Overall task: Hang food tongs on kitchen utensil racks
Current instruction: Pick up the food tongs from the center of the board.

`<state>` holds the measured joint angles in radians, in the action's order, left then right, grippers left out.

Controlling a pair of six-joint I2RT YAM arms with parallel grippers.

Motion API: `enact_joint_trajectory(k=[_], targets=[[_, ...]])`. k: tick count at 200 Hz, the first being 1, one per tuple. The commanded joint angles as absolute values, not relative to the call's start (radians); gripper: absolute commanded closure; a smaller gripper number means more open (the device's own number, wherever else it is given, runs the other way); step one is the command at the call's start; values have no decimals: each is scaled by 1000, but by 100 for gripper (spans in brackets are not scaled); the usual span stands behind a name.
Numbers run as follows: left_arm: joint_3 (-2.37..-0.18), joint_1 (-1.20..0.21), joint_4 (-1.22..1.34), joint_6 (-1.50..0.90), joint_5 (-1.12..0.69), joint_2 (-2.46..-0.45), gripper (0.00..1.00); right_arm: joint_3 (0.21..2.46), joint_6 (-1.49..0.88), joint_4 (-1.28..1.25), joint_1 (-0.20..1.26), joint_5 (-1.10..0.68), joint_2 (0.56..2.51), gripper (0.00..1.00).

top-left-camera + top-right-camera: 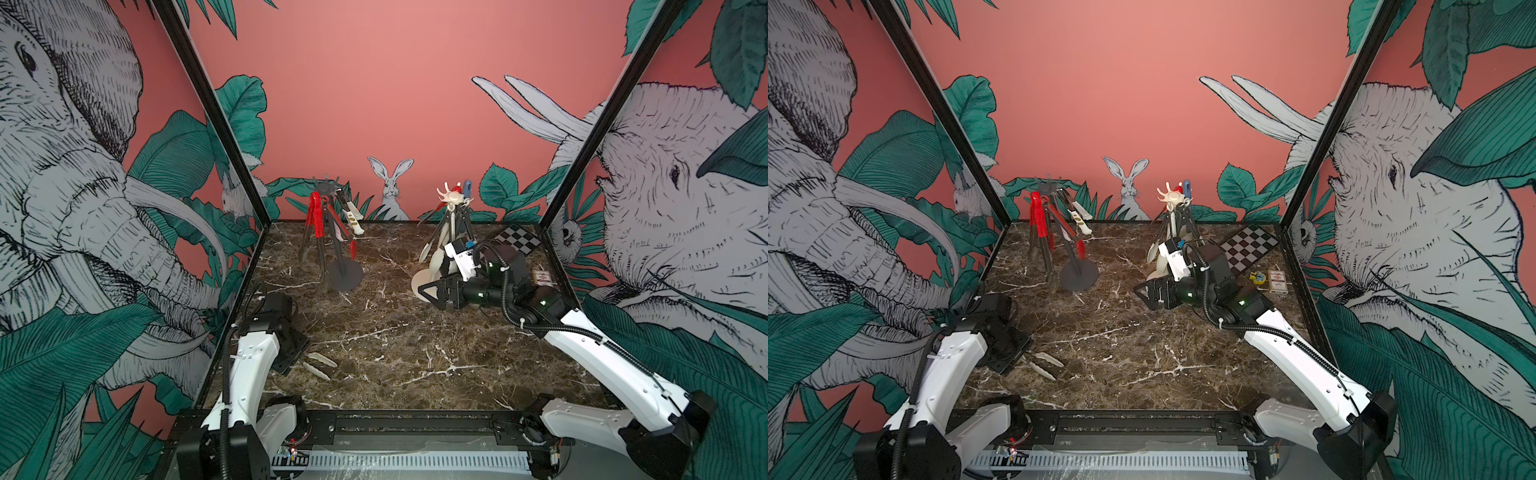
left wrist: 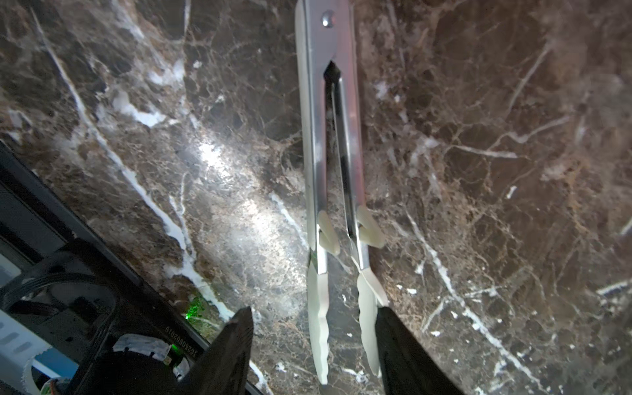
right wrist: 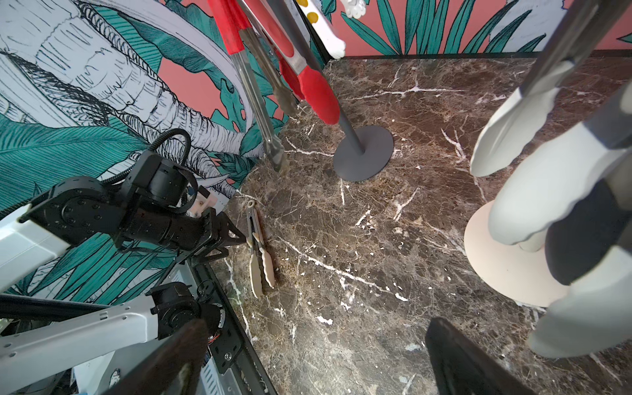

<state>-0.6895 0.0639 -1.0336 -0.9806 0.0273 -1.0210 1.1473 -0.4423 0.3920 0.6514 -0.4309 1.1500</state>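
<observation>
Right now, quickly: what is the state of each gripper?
Left gripper: open, jaws astride the tips of the cream-tipped tongs, not clamped.
Right gripper: open, holding nothing.

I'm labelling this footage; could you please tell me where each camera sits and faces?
Both top views: high over the near edge, looking down across the table to the dark grey rack and cream rack; left arm and right arm show.
Left wrist: on the left arm, looking down at the cream-tipped tongs on the table; the left hand straddles their tips.
Right wrist: beside the cream rack, facing the left arm; the open right hand shows.
Shared: every view shows those tongs.
</observation>
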Motion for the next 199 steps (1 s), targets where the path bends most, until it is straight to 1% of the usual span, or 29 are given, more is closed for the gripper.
enact_joint_trajectory(k=[1, 43, 136, 172, 199], targets=[[-667, 60, -1005, -1005, 65, -1035, 48, 1142, -450, 350, 643, -445, 1141, 1], [-633, 61, -951, -1014, 80, -1059, 56, 1141, -450, 357, 635, -454, 1135, 1], [-596, 60, -853, -1025, 112, -1138, 57, 1145, -451, 364, 629, -473, 1132, 1], [-589, 60, -809, -1029, 106, -1185, 63, 1144, -450, 369, 626, -477, 1130, 1], [-586, 61, -797, -1021, 116, -1205, 65, 1144, -448, 371, 625, -474, 1127, 1]])
